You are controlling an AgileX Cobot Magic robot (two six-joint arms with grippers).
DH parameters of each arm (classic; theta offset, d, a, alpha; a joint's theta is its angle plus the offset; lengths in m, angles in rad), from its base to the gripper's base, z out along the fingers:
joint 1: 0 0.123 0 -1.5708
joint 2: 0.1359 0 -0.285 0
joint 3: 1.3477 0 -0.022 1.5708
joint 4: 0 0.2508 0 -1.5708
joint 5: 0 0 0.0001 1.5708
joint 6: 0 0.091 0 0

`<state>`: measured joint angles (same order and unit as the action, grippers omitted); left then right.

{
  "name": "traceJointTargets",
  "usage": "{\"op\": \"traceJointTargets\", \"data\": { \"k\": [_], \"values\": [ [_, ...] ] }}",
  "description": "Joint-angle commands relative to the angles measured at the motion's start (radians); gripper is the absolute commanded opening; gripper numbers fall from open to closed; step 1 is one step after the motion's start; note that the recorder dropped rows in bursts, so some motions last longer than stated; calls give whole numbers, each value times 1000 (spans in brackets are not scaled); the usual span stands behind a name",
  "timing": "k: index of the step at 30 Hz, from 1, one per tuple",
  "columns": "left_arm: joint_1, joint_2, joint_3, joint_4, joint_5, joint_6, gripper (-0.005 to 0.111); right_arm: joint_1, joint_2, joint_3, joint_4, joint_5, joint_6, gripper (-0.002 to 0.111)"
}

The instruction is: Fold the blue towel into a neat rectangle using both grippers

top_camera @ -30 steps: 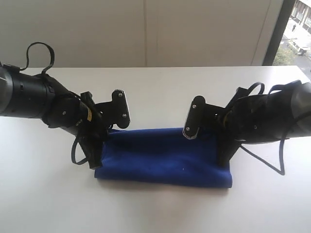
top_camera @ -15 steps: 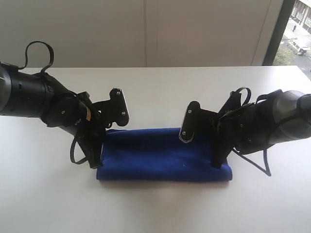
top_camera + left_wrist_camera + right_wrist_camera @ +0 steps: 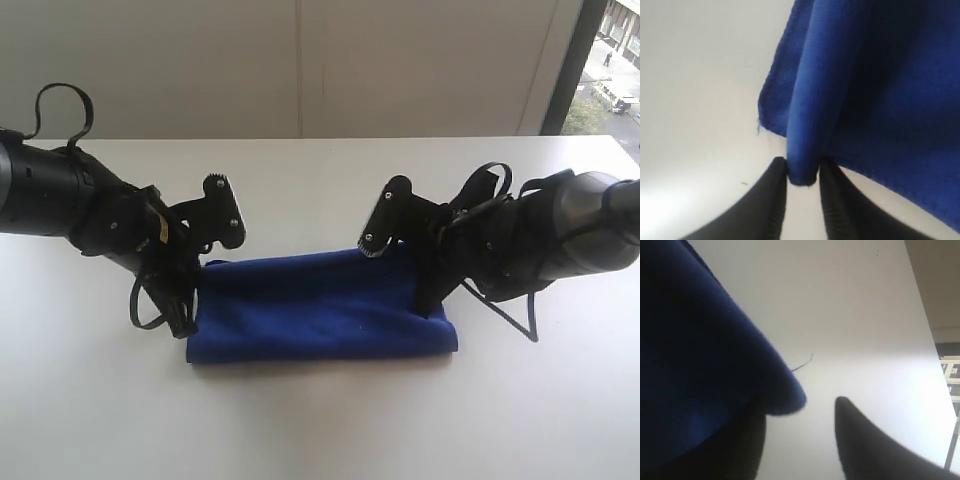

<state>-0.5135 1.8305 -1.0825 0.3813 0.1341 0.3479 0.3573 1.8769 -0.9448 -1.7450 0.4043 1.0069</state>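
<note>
Blue towel (image 3: 320, 310) lay folded on table (image 3: 320, 430). Left claw (image 3: 802, 175), 9 o'clock end, pinched a fold; right claw (image 3: 801, 407), 3 o'clock end, stood open, towel touching one finger.

The table (image 3: 320, 430) is brightly, evenly lit, and only soft shadows are cast. Both wrist views are blurred.

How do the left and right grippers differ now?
The left gripper clamps a fold of the blue towel between both fingers; right gripper stands open, towel against only one finger. In the exterior view left gripper is at the towel's left end, right gripper at its right end. Both are black.
</note>
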Motion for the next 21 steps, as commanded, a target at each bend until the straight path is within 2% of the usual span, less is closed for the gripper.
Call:
{"op": "traceJointTargets", "data": {
  "k": [1,4,9,13,15,17,18,20,21],
  "values": [
    [5,2,0,17,31,-11,56,-10,1,-2,1,66,10,63],
    [5,0,-23,22,48,-11,58,-10,1,-2,1,161,16,65],
    [5,-38,-61,22,104,-17,57,-10,-5,-2,18,331,141,65],
    [0,-92,-79,1,187,-53,54,-10,-27,-2,122,352,159,65],
    [1,-129,-84,-67,270,-111,47,-10,-45,-2,193,321,142,65],
    [1,-189,-84,-176,421,-128,30,-10,-75,-2,334,212,-15,60],
    [1,-229,-84,-231,506,-134,17,-10,-97,-2,424,92,-96,52],
    [1,-274,-84,-284,593,-156,2,-8,-116,-2,472,-19,-121,43],
    [1,-299,-84,-310,626,-162,0,-8,-126,-2,493,-65,-121,39]
  ]
}}
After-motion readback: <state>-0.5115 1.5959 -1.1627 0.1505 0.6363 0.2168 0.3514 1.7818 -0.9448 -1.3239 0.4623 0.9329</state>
